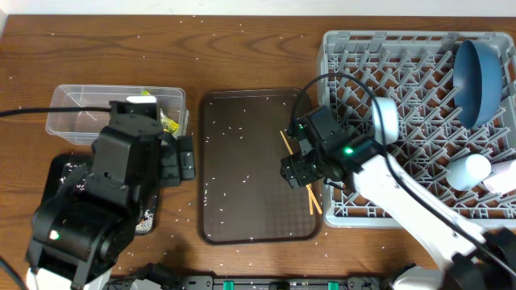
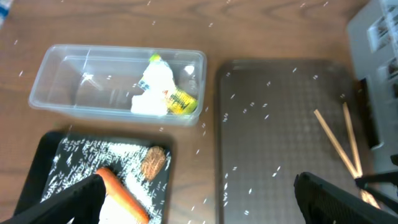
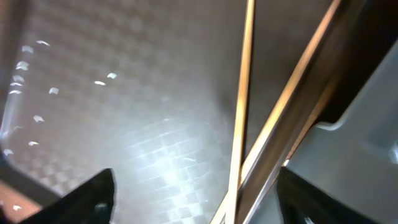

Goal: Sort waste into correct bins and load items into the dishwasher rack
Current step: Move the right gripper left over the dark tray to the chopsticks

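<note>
Left arm black, boxy housings, 1 green LED; thin black cable at rear; right arm white tubular links, black wrist, 2 green LEDs, looped black cables; fingers dark.

Overhead looks straight down, left wrist obliquely, right wrist very close; all share the brown rectangular tray.

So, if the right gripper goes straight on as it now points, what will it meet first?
Most likely the two wooden chopsticks, which lie on the brown serving tray straight ahead of the right gripper; depth is hard to judge.
</note>
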Motion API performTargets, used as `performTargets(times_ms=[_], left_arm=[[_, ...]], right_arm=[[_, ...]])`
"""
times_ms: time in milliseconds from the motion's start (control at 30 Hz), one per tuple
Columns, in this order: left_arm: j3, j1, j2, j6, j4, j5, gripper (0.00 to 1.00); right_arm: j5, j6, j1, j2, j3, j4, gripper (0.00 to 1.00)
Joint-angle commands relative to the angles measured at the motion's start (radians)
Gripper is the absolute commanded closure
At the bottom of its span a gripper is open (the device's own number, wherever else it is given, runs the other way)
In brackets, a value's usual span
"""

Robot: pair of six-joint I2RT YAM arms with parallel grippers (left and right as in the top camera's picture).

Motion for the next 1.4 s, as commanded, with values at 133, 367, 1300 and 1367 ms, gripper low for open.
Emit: performTargets(times_ms=[133,367,1300,1367], left_arm=[[0.014,0.015,-0.002,-0.011,-0.05,-0.012,0.02],[0.014,0.015,-0.001,-0.011,-0.061,-0.012,0.02],[0.014,0.015,0.0,-0.011,-0.061,-0.012,0.02],[0.014,0.015,0.0,-0.011,-0.061,-0.012,0.02]], right_arm=[[0.082,0.018,0.004,0.119,-0.002,-0.006,0.43],[0.081,-0.009,0.011,0.213,-0.002,0.021,0.52],[0.19,-0.026,0.154,0.228,0.097,-0.037,0.54],[0.19,-0.021,0.155,0.231,0.095,-0.033,0.54]])
